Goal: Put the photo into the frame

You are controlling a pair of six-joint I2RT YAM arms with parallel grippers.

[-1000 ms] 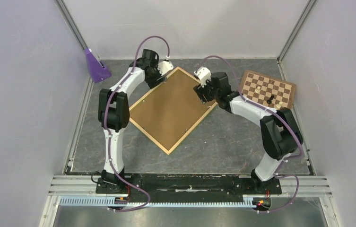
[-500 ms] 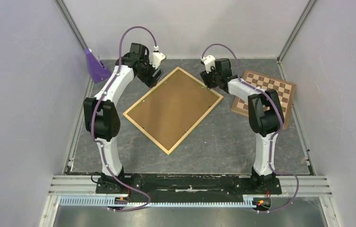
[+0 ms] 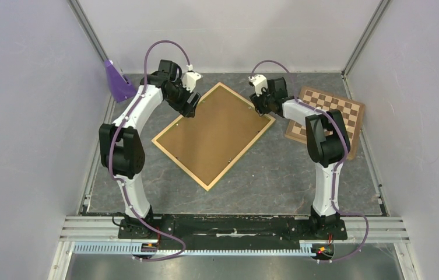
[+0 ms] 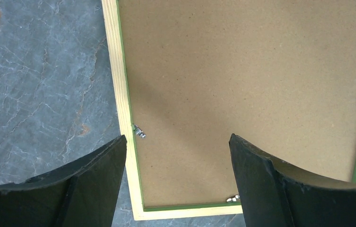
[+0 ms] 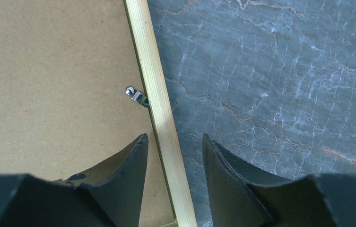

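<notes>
The frame lies back face up on the table, a pale wood rail with a green inner edge. A brown hardboard panel fills it, with small metal clips at its edge. The photo is hidden. My left gripper hangs open above the frame's far-left side. In the left wrist view, the left gripper has a frame corner below it. My right gripper is closing over the far-right side. In the right wrist view, the right gripper straddles the rail without touching it.
A brown-and-cream chessboard lies at the far right, partly under the right arm. A purple wedge-shaped object stands in the far-left corner. Grey walls close in the table on three sides.
The left arm has lifted, the right arm has lowered, and both have shifted a little over the frame. The left jaws have widened a little and the right jaws have narrowed. The frame has not moved.
</notes>
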